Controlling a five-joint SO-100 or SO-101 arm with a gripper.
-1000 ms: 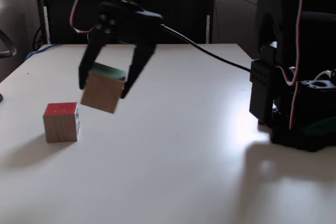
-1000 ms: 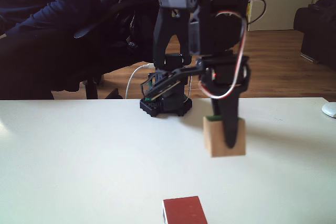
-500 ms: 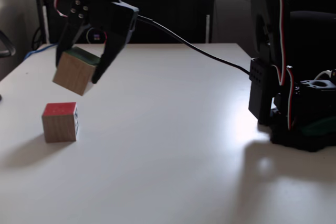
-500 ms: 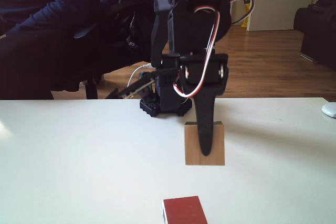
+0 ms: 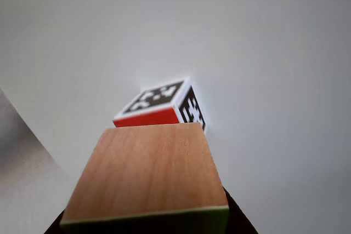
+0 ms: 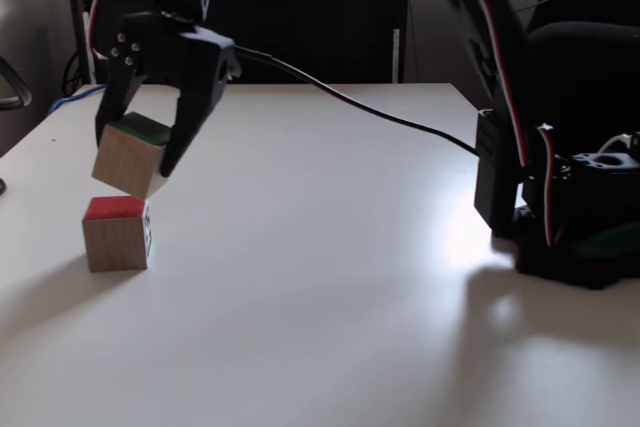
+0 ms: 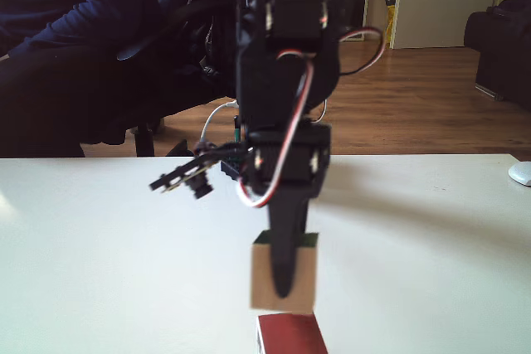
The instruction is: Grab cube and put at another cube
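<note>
the gripper (image 6: 135, 152) pinches the stiff, probably light wooden cube (image 6: 128, 159) by two opposite sides, tilted just above another cube (image 6: 116, 233).

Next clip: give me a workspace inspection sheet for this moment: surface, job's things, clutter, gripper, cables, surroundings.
Surface: white table, bare around the cubes.
Job's things: wood cube held tilted in the air just above the red cube; whether they touch cannot be told.
Clutter: white mouse-like object and blue cable at the table's edges.
Gripper: gripper shut on the wood cube.
Cables: black cable hangs from gripper to arm base; red-and-white wires on the arm.
Surroundings: seated person, black cabinet, wooden floor.
</note>
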